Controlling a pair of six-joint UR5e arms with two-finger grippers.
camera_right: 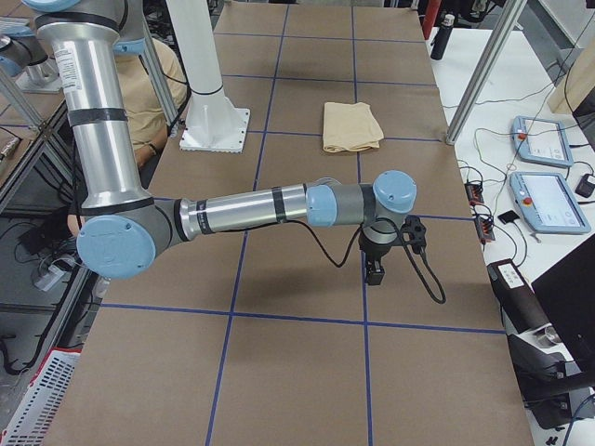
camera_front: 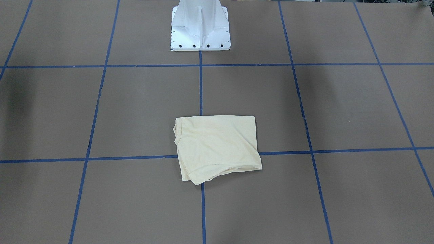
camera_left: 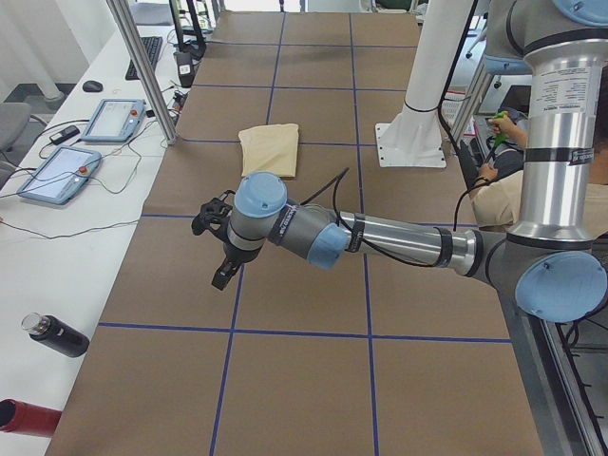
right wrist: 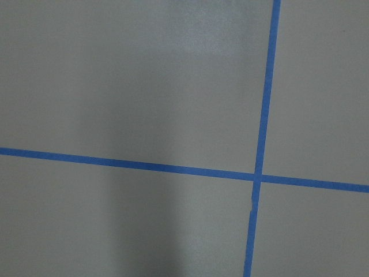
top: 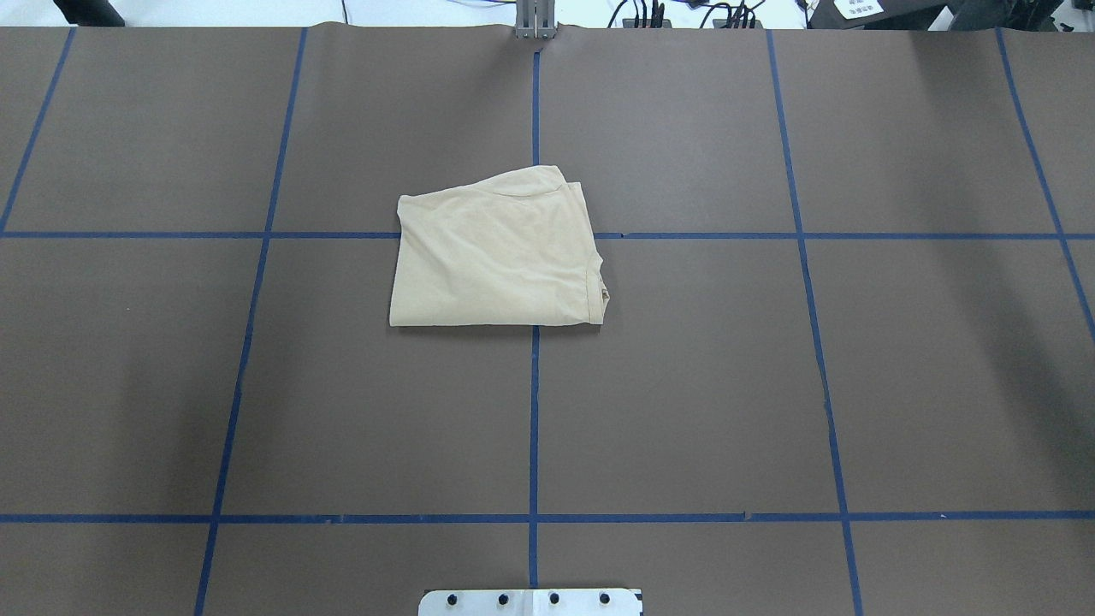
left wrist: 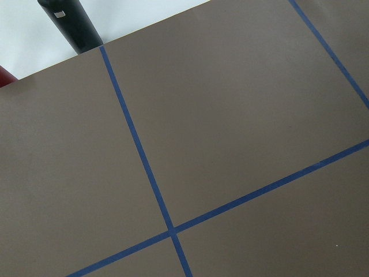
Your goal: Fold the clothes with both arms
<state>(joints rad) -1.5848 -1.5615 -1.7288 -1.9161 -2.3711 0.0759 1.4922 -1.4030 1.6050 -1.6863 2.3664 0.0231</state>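
A robotics lab: blue-taped grid table [top: 684, 385], teach pendants [camera_left: 112, 120], white pedestal [camera_front: 200, 30].

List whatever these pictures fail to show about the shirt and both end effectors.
1. Shirt: any print, folded inside in every view.
2. Left end effector: open or shut; seen only in exterior left, small and dark.
3. Right end effector: likewise, only in exterior right; neither wrist view shows it.

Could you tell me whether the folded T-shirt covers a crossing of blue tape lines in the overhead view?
Yes, the T-shirt lies where two blue tape lines meet, and both run under its edges.
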